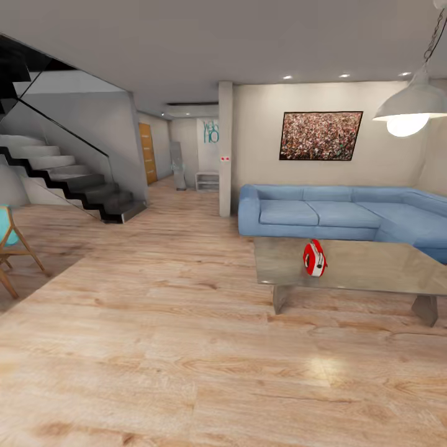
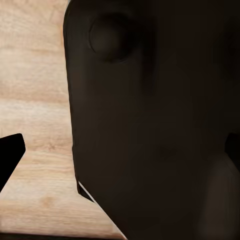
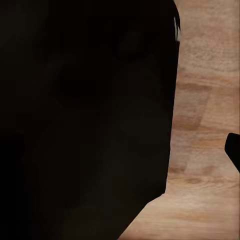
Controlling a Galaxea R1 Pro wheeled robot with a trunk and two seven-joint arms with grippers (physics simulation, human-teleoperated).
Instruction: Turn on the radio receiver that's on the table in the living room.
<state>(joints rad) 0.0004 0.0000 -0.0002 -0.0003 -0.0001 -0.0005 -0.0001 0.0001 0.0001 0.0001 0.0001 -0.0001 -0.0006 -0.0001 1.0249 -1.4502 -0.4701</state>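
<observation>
The red radio receiver (image 1: 315,257) stands upright on the near left part of the glossy grey table (image 1: 372,267), white side facing me, right of centre in the head view. Behind the table runs the blue sectional sofa (image 1: 323,214) of the living room. In the left wrist view my left gripper (image 2: 122,152) is open, black fingertips (image 2: 11,155) at both picture edges, nothing between them but a dark part of my own body. In the right wrist view my right gripper (image 3: 120,150) looks the same, with one fingertip (image 3: 233,150) over the wood floor.
Light wood floor (image 1: 155,347) stretches between me and the table. A staircase (image 1: 68,180) rises at the left and a wooden chair (image 1: 12,245) stands at the left edge. A white pillar (image 1: 225,149), a framed crowd picture (image 1: 320,135) and a pendant lamp (image 1: 410,108) are beyond.
</observation>
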